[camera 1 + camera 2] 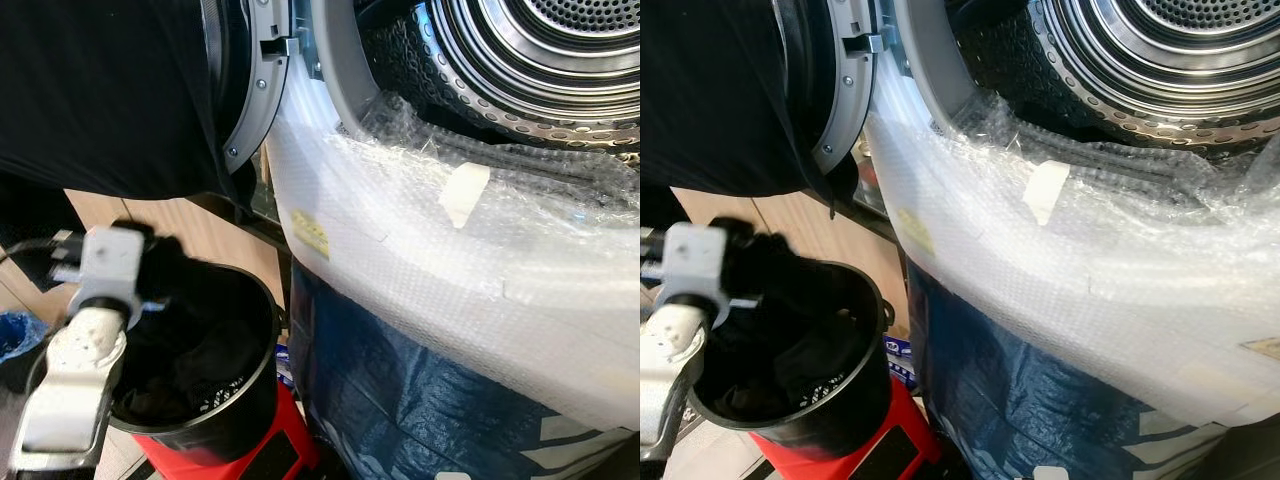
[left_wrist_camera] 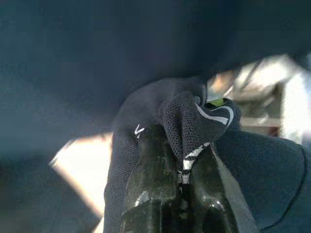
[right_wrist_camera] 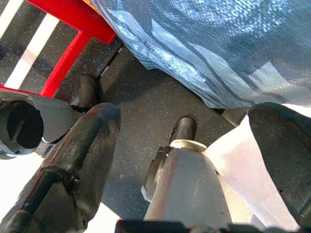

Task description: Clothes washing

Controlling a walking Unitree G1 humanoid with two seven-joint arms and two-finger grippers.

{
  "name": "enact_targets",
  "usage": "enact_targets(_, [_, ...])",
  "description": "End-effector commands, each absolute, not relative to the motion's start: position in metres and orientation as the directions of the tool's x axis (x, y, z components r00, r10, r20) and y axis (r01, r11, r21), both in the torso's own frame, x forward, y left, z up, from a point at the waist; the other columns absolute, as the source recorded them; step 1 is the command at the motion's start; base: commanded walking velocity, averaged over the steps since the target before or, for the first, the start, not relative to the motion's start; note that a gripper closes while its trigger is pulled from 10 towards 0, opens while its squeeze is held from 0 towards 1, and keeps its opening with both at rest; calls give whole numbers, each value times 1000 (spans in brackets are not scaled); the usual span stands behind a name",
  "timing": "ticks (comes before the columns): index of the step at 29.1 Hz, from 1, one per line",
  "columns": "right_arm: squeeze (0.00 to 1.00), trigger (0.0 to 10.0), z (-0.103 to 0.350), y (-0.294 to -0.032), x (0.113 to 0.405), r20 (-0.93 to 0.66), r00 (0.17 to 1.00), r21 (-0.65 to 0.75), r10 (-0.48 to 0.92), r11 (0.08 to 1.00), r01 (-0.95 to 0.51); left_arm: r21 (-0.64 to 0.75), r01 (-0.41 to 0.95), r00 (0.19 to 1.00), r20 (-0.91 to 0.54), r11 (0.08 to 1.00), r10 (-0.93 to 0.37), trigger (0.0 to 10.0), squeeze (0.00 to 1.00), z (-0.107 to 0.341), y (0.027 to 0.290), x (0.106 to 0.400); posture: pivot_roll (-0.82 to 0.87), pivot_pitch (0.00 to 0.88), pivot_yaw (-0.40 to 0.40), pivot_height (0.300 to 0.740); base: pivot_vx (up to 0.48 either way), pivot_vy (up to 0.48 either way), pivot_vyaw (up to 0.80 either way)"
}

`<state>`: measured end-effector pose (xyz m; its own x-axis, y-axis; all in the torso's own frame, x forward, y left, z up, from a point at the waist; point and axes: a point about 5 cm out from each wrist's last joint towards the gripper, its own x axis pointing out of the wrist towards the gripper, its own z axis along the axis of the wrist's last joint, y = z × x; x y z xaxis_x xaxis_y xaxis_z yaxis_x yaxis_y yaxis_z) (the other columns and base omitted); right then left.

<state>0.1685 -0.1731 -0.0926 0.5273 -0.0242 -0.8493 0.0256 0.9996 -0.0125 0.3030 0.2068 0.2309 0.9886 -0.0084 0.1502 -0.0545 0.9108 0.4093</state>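
Left gripper [image 2: 182, 160]: its two black fingers [image 2: 150, 194] were pressed together on a fold of dark garment [image 2: 184, 116], seen close in the left wrist view; white stripes ran along the pinched cloth.
Left arm [image 1: 75, 370]: it was seen low at the robot's left, reaching up over the bucket, with the dark cloth bunched around its end.
Garment: a broad dark sheet of it was spread across the upper left of the eye views, in front of the open washer door [image 1: 262, 85].
Bucket [image 1: 245, 390]: a black bucket was seen standing on a red stool [image 1: 235, 460], with more dark clothes lying inside it.
Washing machine: its front was wrapped in bubble wrap [image 1: 450, 270], with a blue cover [image 1: 400, 400] below; the perforated steel drum [image 1: 560, 50] was seen at the upper right, above the wrap.
Right gripper [image 3: 187, 145]: its fingers were spread apart, nothing between them, pointing down at the dark speckled floor [image 3: 141, 107] beside the stool's red frame and the blue cover.
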Motion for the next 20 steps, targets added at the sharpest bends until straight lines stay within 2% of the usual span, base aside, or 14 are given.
enact_targets(1, [0,10000,-94,-172,166,-854,519,2,-28,998,56,400,30,974,196,916,-118,0,0,245,189,301,232,70,95,740,0,0,0])
enact_targets(5, [0,10000,-93,-171,167,-850,526,7,-27,998,63,389,221,931,189,895,-312,0,0,252,159,301,216,66,99,740,0,0,0])
enact_targets(6, [0,10000,-93,-171,167,-850,526,8,-27,998,65,435,293,895,188,852,-404,0,0,255,146,299,211,64,99,740,0,0,0])
enact_targets(9, [0,10000,-93,-172,167,-849,528,10,-31,997,74,443,368,844,210,818,-493,0,0,265,129,301,207,62,99,740,0,0,0])
enact_targets(10, [0,10000,-93,-173,167,-849,528,9,-33,997,77,413,467,783,219,782,-583,0,0,271,112,300,213,61,97,740,0,0,0])
enact_targets(14, [0,10000,-93,-173,167,-849,528,8,-34,997,77,331,683,619,210,651,-757,0,0,269,76,288,209,59,98,740,0,0,0])
enact_targets(15, [0,10000,-93,-173,167,-848,529,8,-37,997,82,292,767,526,224,571,-821,0,0,273,56,279,209,59,98,740,0,0,0])
enact_targets(19, [0,10000,-93,-173,168,-846,532,10,-38,996,88,226,872,383,239,435,-892,0,0,280,32,268,188,51,97,740,0,0,0])
enact_targets(20, [0,10000,-93,-173,168,-846,532,10,-38,996,88,226,872,383,239,435,-892,0,0,280,32,268,188,51,97,740,0,0,0])
